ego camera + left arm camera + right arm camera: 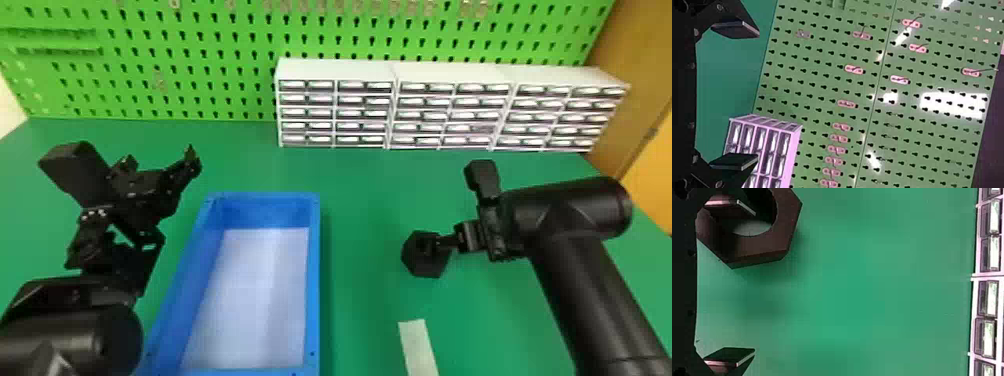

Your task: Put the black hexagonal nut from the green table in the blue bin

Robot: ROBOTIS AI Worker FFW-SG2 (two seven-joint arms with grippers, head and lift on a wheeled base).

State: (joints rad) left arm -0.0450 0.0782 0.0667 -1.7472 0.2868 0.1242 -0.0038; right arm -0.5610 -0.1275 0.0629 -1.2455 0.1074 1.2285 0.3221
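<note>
In the head view, the blue bin (313,280) sits on the green table (365,310), with its white floor bare. The black hexagonal nut (422,270) is at about three o'clock from the bin, well apart from it. The right gripper (465,242) is at the nut, its wrist on the nut's three o'clock side. A pale strip (419,347) lies at six o'clock from the nut. The left gripper (160,162) hangs at roughly eleven o'clock from the bin's middle, near the bin's far end. White drawer units (335,70) stand between one and two o'clock from the bin, in front of a green pegboard (200,55).

In the left wrist view, the left gripper's (755,96) jaws are wide apart, with nothing between them. Beyond them are the pegboard, its small hooks (854,69) and part of the drawer units.

In the right wrist view, the right gripper's (752,282) jaws are also spread, not clamped on the nut. One finger (723,208) shows within the nut's hole and seems to reach into it; the other is well apart from the nut, over the green table.
</note>
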